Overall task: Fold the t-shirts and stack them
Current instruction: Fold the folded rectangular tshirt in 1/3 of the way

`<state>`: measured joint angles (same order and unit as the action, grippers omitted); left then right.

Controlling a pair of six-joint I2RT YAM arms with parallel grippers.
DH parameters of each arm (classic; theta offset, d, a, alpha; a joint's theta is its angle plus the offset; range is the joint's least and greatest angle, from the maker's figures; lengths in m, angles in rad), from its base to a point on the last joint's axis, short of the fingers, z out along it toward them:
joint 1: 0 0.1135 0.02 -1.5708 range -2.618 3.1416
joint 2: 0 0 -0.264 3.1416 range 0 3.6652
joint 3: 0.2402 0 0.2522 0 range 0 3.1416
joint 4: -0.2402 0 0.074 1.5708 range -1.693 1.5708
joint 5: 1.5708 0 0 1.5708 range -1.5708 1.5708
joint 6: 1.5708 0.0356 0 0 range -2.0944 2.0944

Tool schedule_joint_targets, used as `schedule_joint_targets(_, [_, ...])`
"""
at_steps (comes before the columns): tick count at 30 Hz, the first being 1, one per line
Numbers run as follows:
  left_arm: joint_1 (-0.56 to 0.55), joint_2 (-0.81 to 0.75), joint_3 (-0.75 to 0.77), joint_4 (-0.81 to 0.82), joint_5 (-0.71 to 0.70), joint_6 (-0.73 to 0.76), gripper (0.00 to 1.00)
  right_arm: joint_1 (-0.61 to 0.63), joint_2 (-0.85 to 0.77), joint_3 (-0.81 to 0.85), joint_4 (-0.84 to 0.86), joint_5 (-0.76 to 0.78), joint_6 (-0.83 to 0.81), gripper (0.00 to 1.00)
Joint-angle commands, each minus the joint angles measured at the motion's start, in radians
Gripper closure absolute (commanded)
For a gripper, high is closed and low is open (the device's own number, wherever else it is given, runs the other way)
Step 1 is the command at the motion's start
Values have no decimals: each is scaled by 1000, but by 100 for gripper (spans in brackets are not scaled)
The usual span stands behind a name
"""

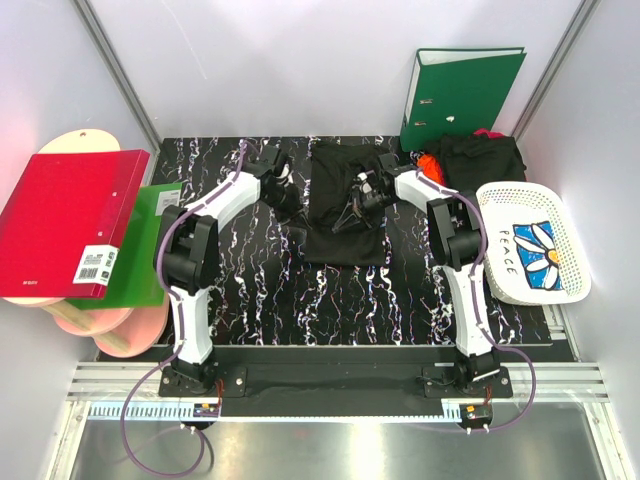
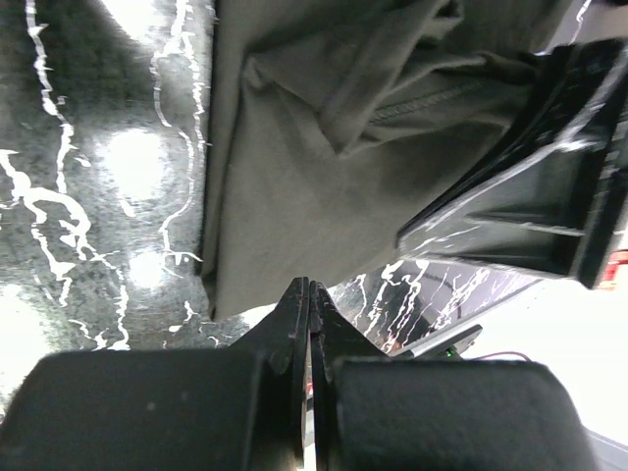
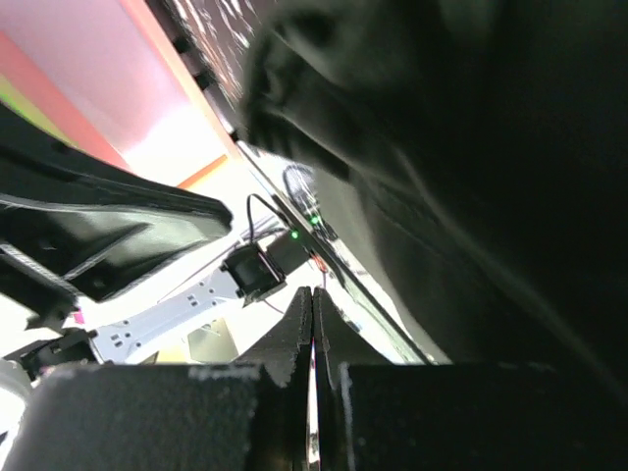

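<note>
A black t-shirt (image 1: pixel 345 215) lies loosely spread at the back middle of the marbled table. My left gripper (image 1: pixel 288 196) hovers at its left edge, jaws shut with nothing between them; in the left wrist view the gripper (image 2: pixel 310 286) points at the t-shirt's hem (image 2: pixel 314 177). My right gripper (image 1: pixel 366 194) is over the t-shirt's right part, also shut and empty (image 3: pixel 313 290), with dark cloth (image 3: pixel 471 196) beside it. More black t-shirts (image 1: pixel 482 160) and an orange-red one (image 1: pixel 428 163) are heaped at the back right.
A green ring binder (image 1: pixel 460 95) stands against the back wall. A white lattice basket (image 1: pixel 500 195) at the right holds a piece printed PEACE with a daisy. At the left lie a red binder (image 1: pixel 70 220), a green folder (image 1: pixel 150 250) and round boards (image 1: pixel 120 325).
</note>
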<state>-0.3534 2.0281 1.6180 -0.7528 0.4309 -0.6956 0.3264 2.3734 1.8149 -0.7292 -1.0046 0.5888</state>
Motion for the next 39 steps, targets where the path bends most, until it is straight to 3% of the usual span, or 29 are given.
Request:
schedule_joint_targets(1, [21,-54,-12,21,0,19,100,3,41,104,4,9,28,100])
schedule_joint_targets(12, [42,-72,-44,15,6,36,100,7,121,325,1,259,22,100])
schedule_joint_targets(19, [44,-57,-49,13,25,47,100,8,8,380,53,290,-17,100])
schedule_joint_targets(22, [44,-46,-37,13,31,50,100,7,-46,333,42,255,-17,100])
schedule_joint_targets(32, [45,-14,-9,1,46,62,100,31,-121,-83,-1,225,-102,100])
schedule_joint_targets(39, [50,-6,-6,-8,42,71,100,37,-48,-60,-3,270,-127,100])
